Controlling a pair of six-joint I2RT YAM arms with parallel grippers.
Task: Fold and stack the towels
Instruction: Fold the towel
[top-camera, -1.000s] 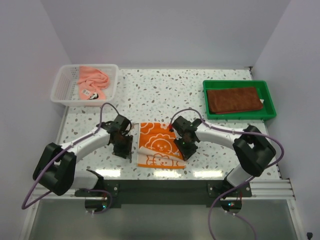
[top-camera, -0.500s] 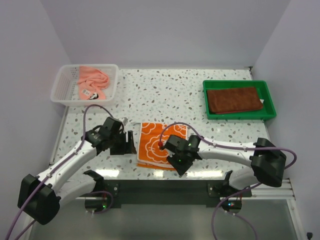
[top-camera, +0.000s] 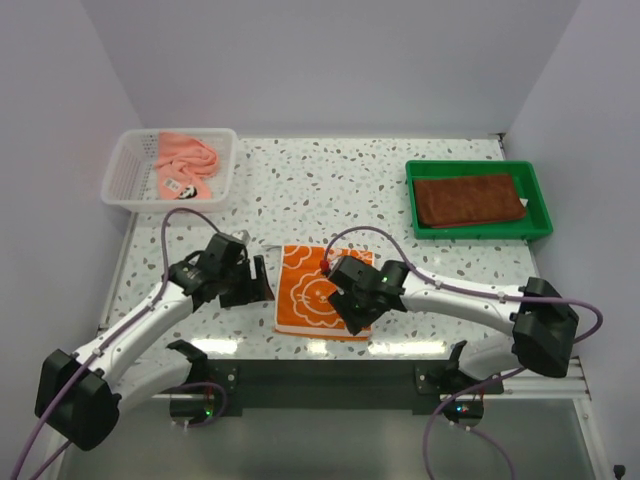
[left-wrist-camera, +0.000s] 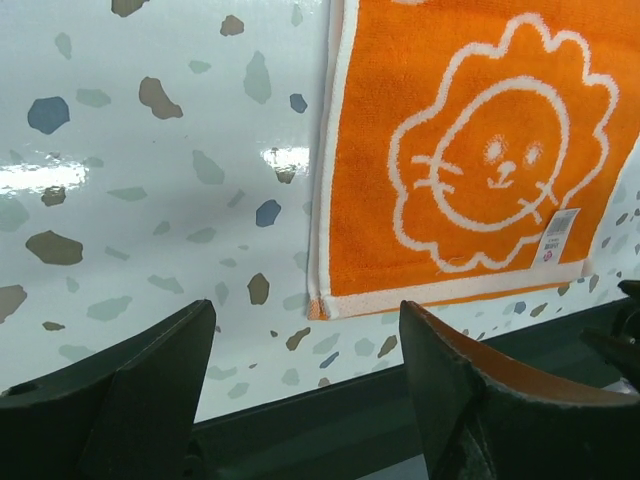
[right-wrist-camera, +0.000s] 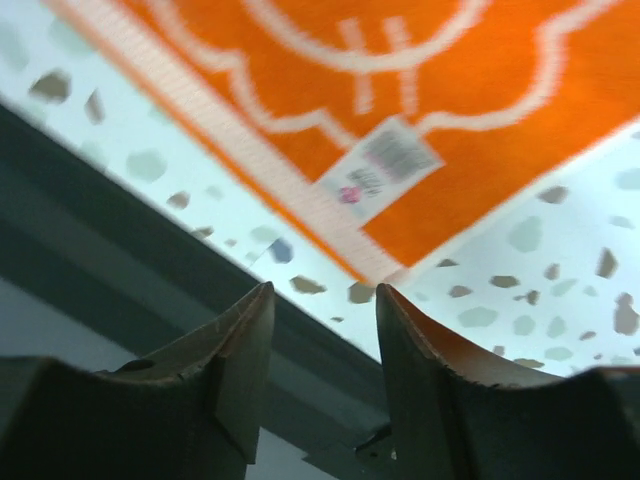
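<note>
only the top view takes in the containers. the basket (top-camera: 120, 172) sits at the far left of the bench (top-camera: 330, 190) with a crumpled salmon towel (top-camera: 185, 160) in it. the green tray (top-camera: 480, 233) sits at the far right with a brown towel (top-camera: 468, 200) lying flat in it.

the orange towel (top-camera: 318, 292) lies flat at the near middle of the bench, between the two arms. the left end effector (top-camera: 256, 286) is just left of it and the right end effector (top-camera: 352, 302) is at its right edge.

the left wrist view shows what the top view blurs: a white lion face on the towel, a white border and a small label (left-wrist-camera: 557, 236) near one corner. its fingers (left-wrist-camera: 160, 370) stand wide apart above bare bench and the towel's corner, gripping nothing.

the right wrist view shows the same label (right-wrist-camera: 381, 170), out of focus, by the towel's edge. its fingers (right-wrist-camera: 235, 350) are parted about halfway with nothing between them.
</note>
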